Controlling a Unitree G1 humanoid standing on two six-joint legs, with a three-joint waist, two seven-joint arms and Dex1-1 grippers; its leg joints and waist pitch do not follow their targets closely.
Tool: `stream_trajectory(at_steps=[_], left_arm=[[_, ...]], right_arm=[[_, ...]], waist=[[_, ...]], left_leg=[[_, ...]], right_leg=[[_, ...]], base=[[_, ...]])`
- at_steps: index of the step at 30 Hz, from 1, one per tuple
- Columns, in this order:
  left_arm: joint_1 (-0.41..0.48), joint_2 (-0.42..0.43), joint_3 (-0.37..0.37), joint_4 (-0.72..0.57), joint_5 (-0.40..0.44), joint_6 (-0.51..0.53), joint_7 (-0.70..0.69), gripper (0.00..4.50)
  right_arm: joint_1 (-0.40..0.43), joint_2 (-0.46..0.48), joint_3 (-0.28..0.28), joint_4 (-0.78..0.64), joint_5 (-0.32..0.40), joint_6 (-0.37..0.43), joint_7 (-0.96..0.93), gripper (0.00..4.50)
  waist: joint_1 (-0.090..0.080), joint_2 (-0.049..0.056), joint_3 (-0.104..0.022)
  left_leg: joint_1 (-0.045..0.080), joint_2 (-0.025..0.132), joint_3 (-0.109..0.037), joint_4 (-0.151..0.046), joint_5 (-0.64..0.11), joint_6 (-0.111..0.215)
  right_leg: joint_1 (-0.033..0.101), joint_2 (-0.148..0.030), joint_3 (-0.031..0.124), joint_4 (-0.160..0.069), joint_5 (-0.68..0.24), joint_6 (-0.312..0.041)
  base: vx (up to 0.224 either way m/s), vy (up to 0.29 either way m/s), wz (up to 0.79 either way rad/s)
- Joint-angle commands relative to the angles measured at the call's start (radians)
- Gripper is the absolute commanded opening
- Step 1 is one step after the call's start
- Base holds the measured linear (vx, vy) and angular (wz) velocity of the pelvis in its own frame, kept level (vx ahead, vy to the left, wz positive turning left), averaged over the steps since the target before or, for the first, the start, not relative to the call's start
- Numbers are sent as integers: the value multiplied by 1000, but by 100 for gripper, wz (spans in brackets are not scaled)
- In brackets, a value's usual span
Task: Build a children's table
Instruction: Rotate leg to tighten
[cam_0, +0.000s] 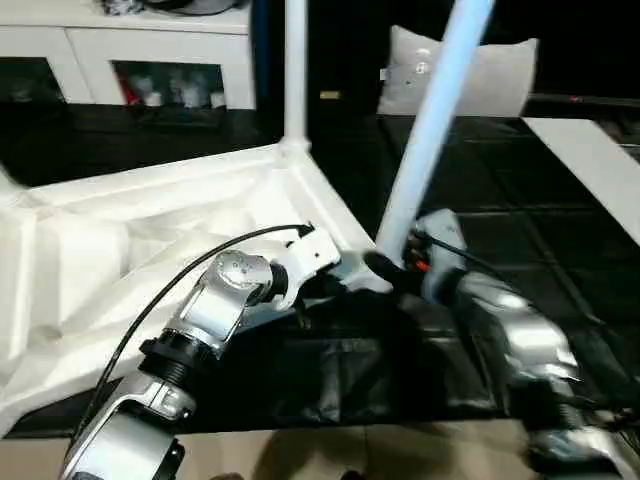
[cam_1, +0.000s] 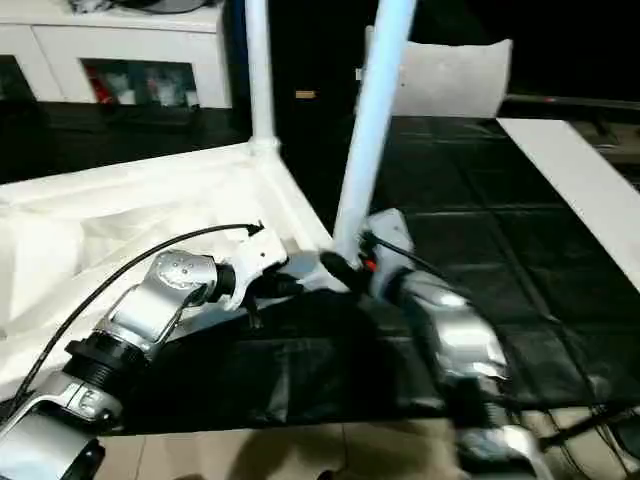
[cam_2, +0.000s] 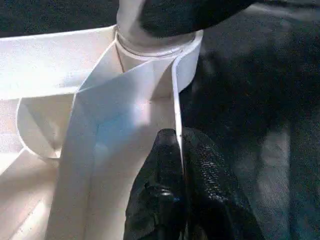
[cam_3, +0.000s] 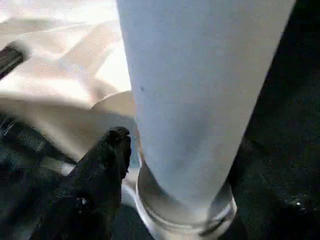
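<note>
The children's table (cam_0: 150, 230) lay upside down on a table with a dark cover (cam_0: 520, 220), its ribbed underside facing up. One leg (cam_0: 296, 70) stood upright in the far corner socket. A second leg (cam_0: 430, 120) rose from the near corner socket (cam_3: 185, 220), leaning a little toward the robot's right.

The left gripper (cam_2: 177, 165) reached in from the left, and its two black fingers (cam_2: 160, 200) were pinched on the thin side wall (cam_2: 176, 90) of the tabletop, one finger on each face of the wall, just short of the near corner.

The right gripper (cam_0: 385, 265) was at the foot of the leaning leg, low by the socket. One of its black fingers (cam_3: 107, 165) sat just beside the leg's base; whether it touched the leg could not be told, but the fingers were partly open.

A white cabinet (cam_0: 140, 60) with glass doors stood at the back left, a pale cushion (cam_0: 500, 75) lay behind the legs, and a white board (cam_0: 590, 160) lay on the dark-covered table at the right.
</note>
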Motion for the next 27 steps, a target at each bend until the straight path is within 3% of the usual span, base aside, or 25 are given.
stream_trajectory(at_steps=[1, 5, 10, 19, 27], left_arm=[[-3, 14, -32, -9, 3, -52, -47, 0], [-9, 98, -64, 14, -4, -150, -196, 0], [-9, 153, -105, 5, -29, -232, -345, 0], [-17, 185, -155, -8, -44, -307, -487, 0], [-38, 171, -164, 5, -50, -326, -519, 0]], right_arm=[[15, -16, 37, -31, 31, -21, 96, 347], [29, -172, 42, -39, 34, -70, 302, 361], [33, -264, 70, -49, 76, -101, 486, 361], [6, -283, 119, -31, 112, -97, 622, 268], [7, -272, 157, -54, 144, -56, 691, 200]], waist=[[4, 6, -69], [12, 6, -63], [15, 3, -62], [39, 2, -65], [42, 1, -64]], left_leg=[[-9, 44, -11, -58, -55, 98], [-6, 44, -11, -61, -109, 85], [-3, 45, -11, -61, -132, 78], [0, 52, -8, -61, -103, 74], [-2, 48, -8, -60, -104, 59]], right_leg=[[69, -93, 66, -65, -161, -173], [68, -91, 63, -78, -268, -151], [67, -95, 64, -83, -328, -135], [63, -94, 64, -72, -279, -161], [66, -94, 63, -75, -310, -141]], base=[[0, 0, 0], [0, 0, 0], [0, 0, 0], [0, 0, 0], [0, 0, 0]])
